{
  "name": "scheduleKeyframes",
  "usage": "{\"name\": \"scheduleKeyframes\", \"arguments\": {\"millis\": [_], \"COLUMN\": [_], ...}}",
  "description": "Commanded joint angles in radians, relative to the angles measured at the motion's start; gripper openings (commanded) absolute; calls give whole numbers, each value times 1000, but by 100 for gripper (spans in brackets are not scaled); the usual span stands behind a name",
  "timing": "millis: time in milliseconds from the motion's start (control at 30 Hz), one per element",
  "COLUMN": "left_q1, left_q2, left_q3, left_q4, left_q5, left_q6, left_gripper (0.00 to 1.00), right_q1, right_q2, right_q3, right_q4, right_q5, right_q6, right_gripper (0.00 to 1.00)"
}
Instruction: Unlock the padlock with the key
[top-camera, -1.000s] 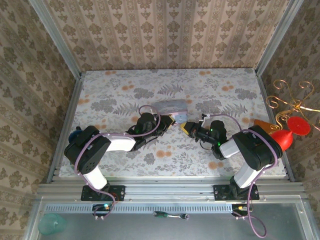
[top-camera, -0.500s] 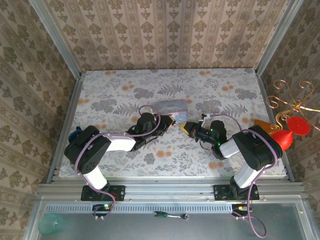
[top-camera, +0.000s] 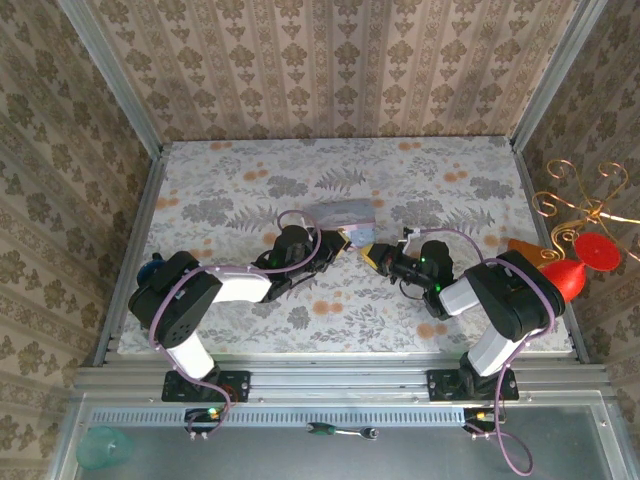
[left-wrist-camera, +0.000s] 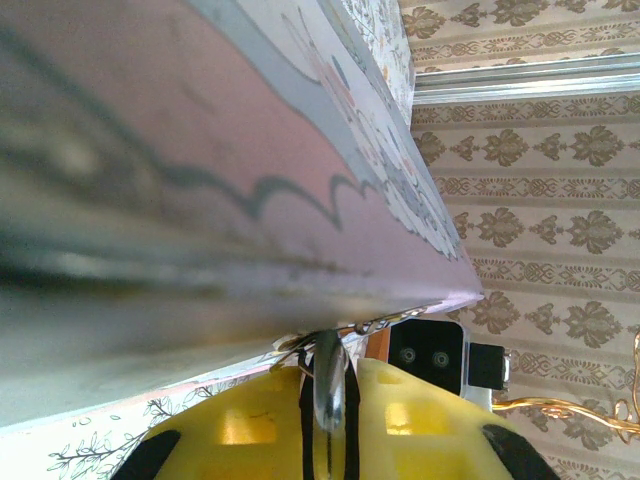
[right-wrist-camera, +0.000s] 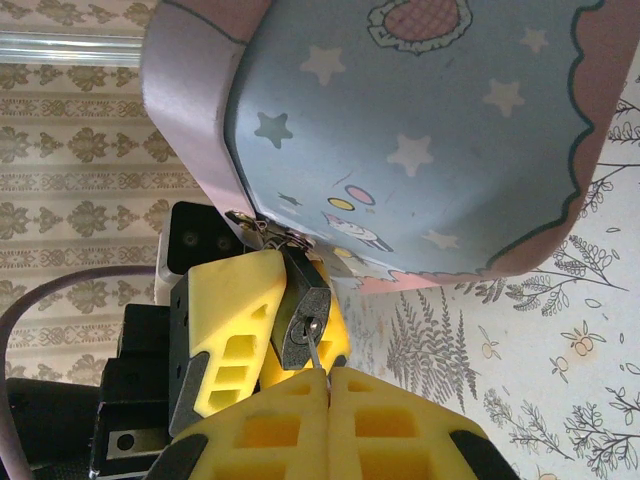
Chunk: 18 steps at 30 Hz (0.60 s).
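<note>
Small dark blocky metal padlock (right-wrist-camera: 303, 318): on hasp of pastel starred tin (right-wrist-camera: 420, 120), clamped in my left gripper (left-wrist-camera: 328, 388). Slim metal key (right-wrist-camera: 316, 356): pinched in my right gripper (right-wrist-camera: 328, 378), tip prob. in keyhole. Lock not yet open; turn remaining.

no readable text, no labels, no numbers

Tin (right-wrist-camera: 420, 140): sky-blue panel with pale and dark stars, pink scalloped border outlined in dark, lavender rim. Padlock (right-wrist-camera: 303, 315): dark grey body, silvery shackle. Key (right-wrist-camera: 316, 355): thin pale metallic sliver. Left fingers (right-wrist-camera: 225, 320) and right fingers (right-wrist-camera: 390, 430): bright yellow, black housings behind. Counter (top-camera: 440, 170): white cloth printed with grey foliage and orange blossoms. Walls (top-camera: 330, 70): beige wallpaper, brown damask motifs in vertical stripes.
</note>
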<state>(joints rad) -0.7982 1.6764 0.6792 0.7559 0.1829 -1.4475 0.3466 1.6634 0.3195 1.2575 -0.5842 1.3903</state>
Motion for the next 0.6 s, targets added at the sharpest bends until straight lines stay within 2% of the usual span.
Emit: {"name": "scheduleKeyframes", "arguments": {"millis": [0, 567], "left_q1": [-9, -12], "left_q2": [4, 0], "left_q3": [41, 34], "left_q4": [77, 76], "left_q5": [27, 30], "left_q6": [-7, -11], "left_gripper": [0, 0], "right_q1": [-5, -4], "right_q2": [-1, 8], "right_q3": [24, 42], "right_q4": [31, 33], "right_q5": [-4, 2], "right_q6": [0, 25], "right_gripper": [0, 0]}}
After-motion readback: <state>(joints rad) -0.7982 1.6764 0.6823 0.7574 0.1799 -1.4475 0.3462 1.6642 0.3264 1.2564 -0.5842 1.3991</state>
